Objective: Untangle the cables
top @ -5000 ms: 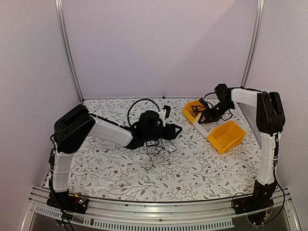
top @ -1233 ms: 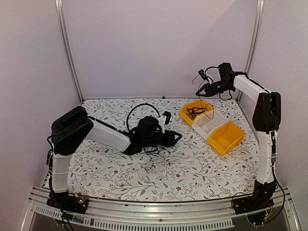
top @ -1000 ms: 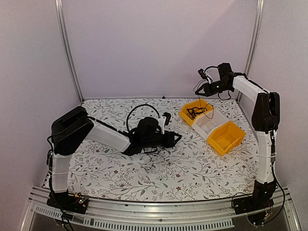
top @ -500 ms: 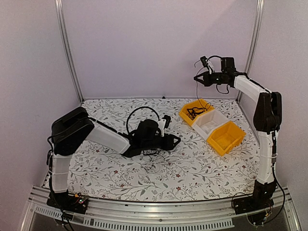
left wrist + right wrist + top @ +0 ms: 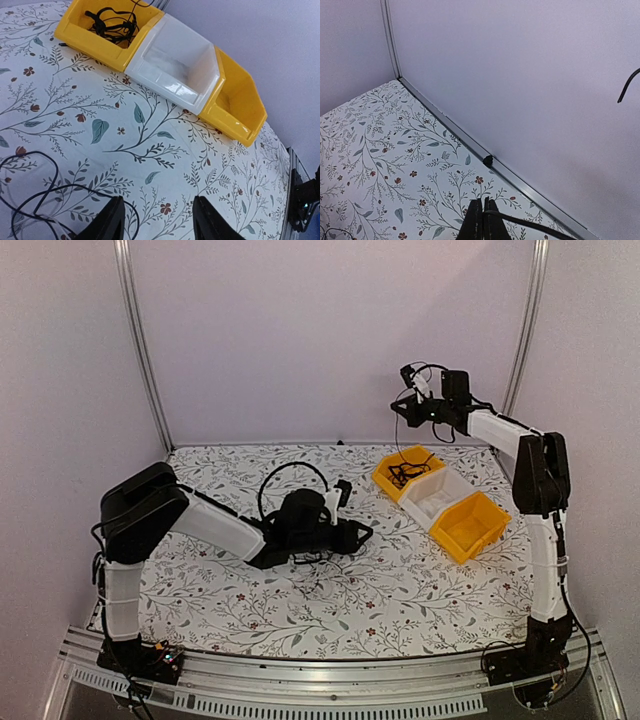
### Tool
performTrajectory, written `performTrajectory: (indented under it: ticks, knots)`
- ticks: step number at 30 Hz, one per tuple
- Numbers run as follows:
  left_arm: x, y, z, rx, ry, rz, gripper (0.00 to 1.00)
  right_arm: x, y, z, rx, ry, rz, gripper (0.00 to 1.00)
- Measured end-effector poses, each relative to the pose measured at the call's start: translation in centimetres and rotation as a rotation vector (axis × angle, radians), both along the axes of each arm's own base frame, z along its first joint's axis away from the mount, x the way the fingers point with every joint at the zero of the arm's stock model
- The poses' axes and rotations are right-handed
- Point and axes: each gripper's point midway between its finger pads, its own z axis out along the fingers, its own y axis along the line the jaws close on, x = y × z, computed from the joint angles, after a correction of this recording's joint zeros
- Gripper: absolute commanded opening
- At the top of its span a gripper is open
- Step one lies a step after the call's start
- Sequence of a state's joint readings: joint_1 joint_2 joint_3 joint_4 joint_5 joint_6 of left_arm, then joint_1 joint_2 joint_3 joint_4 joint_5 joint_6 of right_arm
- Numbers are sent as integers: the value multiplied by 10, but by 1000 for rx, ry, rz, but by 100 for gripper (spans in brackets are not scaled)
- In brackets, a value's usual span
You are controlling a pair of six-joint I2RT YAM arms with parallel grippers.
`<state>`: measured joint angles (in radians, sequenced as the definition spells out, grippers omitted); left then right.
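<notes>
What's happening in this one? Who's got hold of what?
The right gripper is shut on a thin black cable and holds it high above the far yellow bin. The strand runs down into a black bundle lying in that bin. The left gripper is open and holds nothing, low over loose black cables on the floral table. The untangling is not yet finished.

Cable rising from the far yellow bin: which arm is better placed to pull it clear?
Right: right tool is shut on that black cable, high above the bin. The left tool hangs open over the table.
</notes>
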<state>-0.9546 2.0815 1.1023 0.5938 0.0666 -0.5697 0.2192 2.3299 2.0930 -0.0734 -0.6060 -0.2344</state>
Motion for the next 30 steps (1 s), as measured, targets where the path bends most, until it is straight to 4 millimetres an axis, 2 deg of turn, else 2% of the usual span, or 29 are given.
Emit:
performTrajectory:
  ticks: [4, 8, 12, 14, 15, 18, 21, 24, 26, 30]
  knots:
    - [-2, 1, -2, 5, 3, -2, 46, 0, 19, -36, -89, -19, -32, 0]
    - [-2, 2, -2, 8, 2, -3, 46, -3, 27, -71, -156, -5, -50, 0]
    - [-2, 2, 1, 9, -9, -6, 46, -12, 17, -111, -214, 34, -74, 0]
    - [-2, 2, 1, 11, -13, -8, 46, -26, 6, -135, -252, 83, -83, 0]
    - [-2, 2, 1, 12, -14, -9, 46, -31, 3, -139, -261, 88, -82, 0]
    - [-3, 2, 1, 13, -15, -9, 46, -43, -3, -129, -286, 99, -74, 0]
    - [-3, 2, 1, 13, -15, -10, 46, -52, -6, -107, -303, 98, -63, 0]
    - [-3, 2, 1, 11, -14, -11, 46, -57, -7, -94, -320, 105, -51, 0]
    - [-3, 2, 1, 10, -12, -13, 46, -59, -8, -93, -336, 124, -46, 0]
    - [-6, 4, -3, 14, -7, -15, 46, -69, -14, -107, -374, 197, -44, 0]
